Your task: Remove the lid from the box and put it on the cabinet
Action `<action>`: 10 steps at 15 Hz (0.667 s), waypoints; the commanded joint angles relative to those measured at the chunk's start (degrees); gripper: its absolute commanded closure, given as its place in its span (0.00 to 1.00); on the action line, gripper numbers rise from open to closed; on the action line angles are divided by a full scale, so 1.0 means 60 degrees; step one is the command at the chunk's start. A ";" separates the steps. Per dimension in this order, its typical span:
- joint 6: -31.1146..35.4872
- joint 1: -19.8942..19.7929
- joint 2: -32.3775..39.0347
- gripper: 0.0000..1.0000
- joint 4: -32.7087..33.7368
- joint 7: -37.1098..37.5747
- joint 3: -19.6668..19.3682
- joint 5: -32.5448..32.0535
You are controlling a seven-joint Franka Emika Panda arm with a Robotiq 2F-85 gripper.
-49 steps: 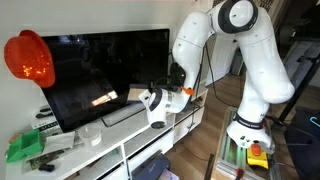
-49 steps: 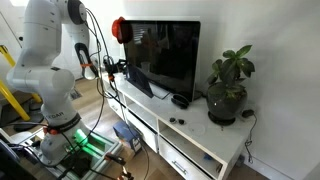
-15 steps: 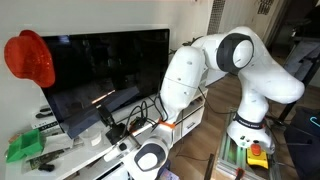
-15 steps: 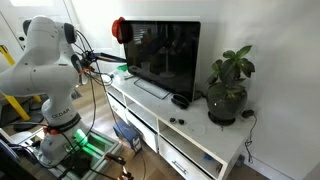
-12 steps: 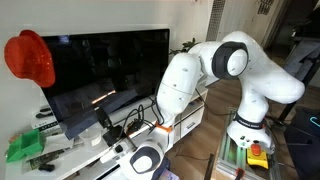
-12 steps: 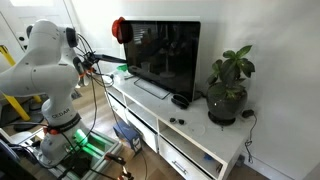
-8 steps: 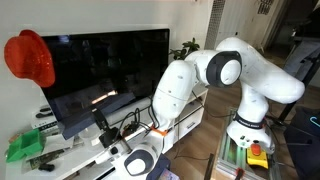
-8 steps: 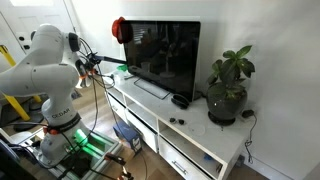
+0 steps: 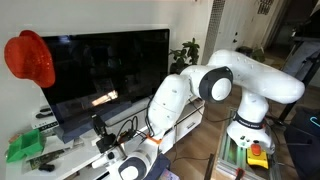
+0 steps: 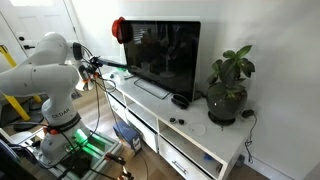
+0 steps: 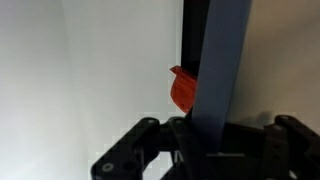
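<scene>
At the cabinet's [image 10: 205,140] end beneath the red hat [image 11: 182,90], the gripper [image 10: 96,65] is gripping the lid [image 11: 222,70] between its fingers. The lid is pointing edge-on towards the TV [image 10: 165,55], apart from the box [image 10: 152,88].

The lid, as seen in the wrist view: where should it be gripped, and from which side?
Grip the lid across one thin edge, clamping both sides of it, as the tool does here. It is a shallow lid with a raised rim; its broad faces look too wide to span. Probably come from the edge away from the TV.
</scene>
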 commanded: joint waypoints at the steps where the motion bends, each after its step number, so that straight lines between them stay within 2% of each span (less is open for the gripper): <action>1: 0.0003 0.0062 0.0772 1.00 0.1083 0.0384 -0.0015 0.0001; 5: 0.0247 0.0048 0.1192 1.00 0.1585 0.0790 0.0060 0.0012; 7: 0.0231 0.0069 0.0960 1.00 0.1154 0.0712 -0.0065 0.0091; 10: 0.0311 0.0080 0.1045 1.00 0.1280 0.0820 -0.0044 0.0106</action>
